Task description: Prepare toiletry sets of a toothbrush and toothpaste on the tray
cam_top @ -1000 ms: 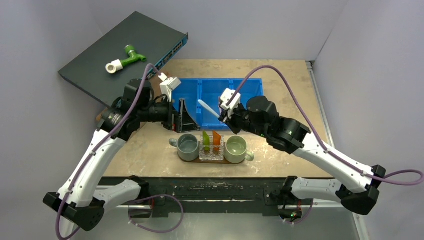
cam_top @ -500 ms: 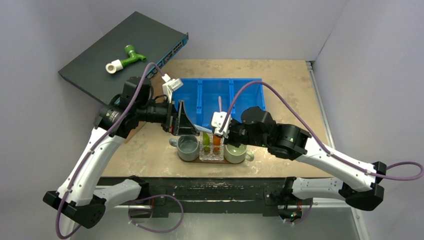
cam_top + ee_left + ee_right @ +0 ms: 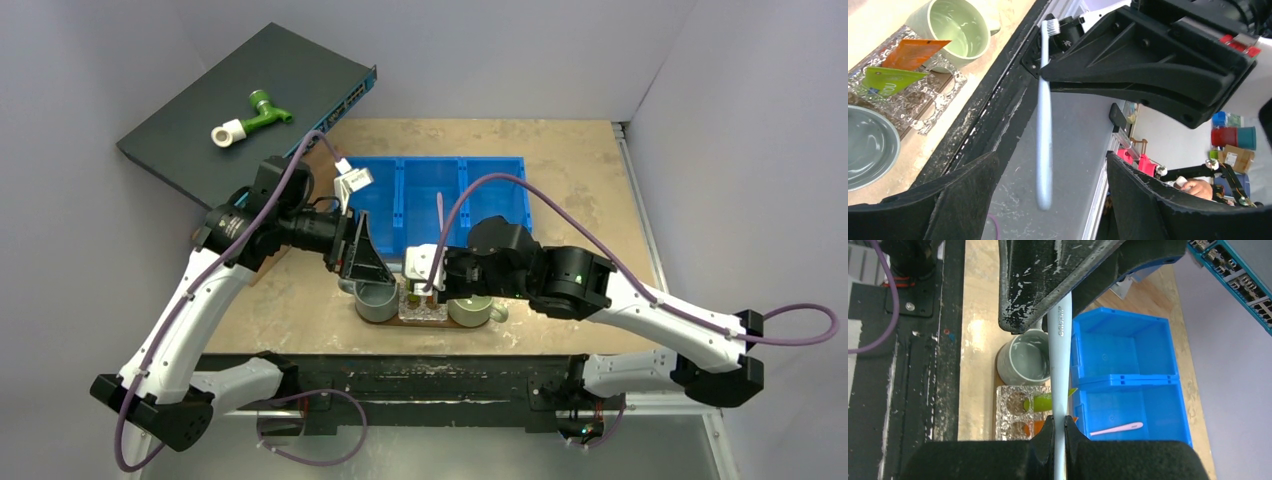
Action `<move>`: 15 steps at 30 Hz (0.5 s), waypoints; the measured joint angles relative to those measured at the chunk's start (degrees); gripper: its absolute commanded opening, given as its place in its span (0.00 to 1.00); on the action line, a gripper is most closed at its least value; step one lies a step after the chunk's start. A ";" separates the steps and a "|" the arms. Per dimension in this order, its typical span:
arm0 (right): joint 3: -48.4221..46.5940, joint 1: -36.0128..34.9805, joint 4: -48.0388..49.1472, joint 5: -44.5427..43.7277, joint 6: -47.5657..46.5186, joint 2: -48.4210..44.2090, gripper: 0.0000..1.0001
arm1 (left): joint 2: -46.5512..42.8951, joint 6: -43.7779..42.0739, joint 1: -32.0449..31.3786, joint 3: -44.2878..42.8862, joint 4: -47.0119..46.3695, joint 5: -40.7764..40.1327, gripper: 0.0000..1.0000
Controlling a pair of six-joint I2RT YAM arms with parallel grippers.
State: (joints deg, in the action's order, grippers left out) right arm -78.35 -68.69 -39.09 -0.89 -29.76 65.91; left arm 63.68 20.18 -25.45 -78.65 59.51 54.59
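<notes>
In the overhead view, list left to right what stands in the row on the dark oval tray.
grey mug → clear glass holder → pale green mug

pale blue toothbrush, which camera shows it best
Left wrist view: the pale blue toothbrush shows nearly whole, from bristles to handle tip. The right wrist view shows only its handle; in the overhead view it is mostly hidden.

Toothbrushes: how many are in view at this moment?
2. A pale blue toothbrush is clamped in the right gripper; a pink toothbrush lies in the middle compartment of the blue bin. No others show, though the arms could hide one.
</notes>
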 measured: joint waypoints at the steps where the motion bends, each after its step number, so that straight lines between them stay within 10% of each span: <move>1: -0.39 -0.39 -0.37 -0.39 -0.48 0.52 0.00 | -0.02 -0.09 0.00 0.00 0.00 0.55 0.73; 15: -2.40 -4.35 -2.36 -5.86 -4.79 4.22 0.00 | -1.44 -0.28 0.00 3.93 -0.20 3.76 0.20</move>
State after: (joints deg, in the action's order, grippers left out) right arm -80.75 -73.03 -41.45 -6.74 -34.54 70.13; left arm 62.24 19.90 -25.45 -74.72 59.31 58.35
